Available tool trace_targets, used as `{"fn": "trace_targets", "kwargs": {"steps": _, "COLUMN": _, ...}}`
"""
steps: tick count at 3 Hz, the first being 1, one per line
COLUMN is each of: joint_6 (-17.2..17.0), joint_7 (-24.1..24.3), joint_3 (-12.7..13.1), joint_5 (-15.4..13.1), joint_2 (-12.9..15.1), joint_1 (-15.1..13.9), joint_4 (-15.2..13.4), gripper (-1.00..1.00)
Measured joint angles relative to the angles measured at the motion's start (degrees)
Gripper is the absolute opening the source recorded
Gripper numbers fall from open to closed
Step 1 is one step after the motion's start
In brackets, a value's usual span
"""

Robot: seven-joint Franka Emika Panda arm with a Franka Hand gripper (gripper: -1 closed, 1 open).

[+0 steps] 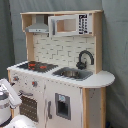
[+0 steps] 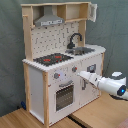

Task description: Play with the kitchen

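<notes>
Just ahead of my pincer, tips pressed together, stands the kitchen: rigid and probably heavy, so I'd take a front knob, not the body.

One tall white and light-wood toy kitchen, one black curved faucet, two red hob rings.

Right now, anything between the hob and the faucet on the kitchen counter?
In both exterior views the sink lies between the hob and the faucet; nothing else shows there.
</notes>
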Motion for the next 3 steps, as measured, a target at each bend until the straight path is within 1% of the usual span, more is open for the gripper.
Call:
{"fn": "trace_targets", "kwargs": {"steps": 1, "joint_6": 0.8, "joint_7": 6.6, "joint_3": 0.3, "joint_5": 0.0, "joint_2": 0.0, "joint_1": -1.5, "joint_4": 1.5, "gripper": 1.00}}
{"fn": "trace_targets", "kwargs": {"steps": 3, "joint_6": 3.5, "joint_7": 18.5, "joint_3": 1.1, "joint_5": 0.0, "joint_2": 0.0, "joint_1": -3.5, "joint_4": 1.8, "gripper": 1.00}}
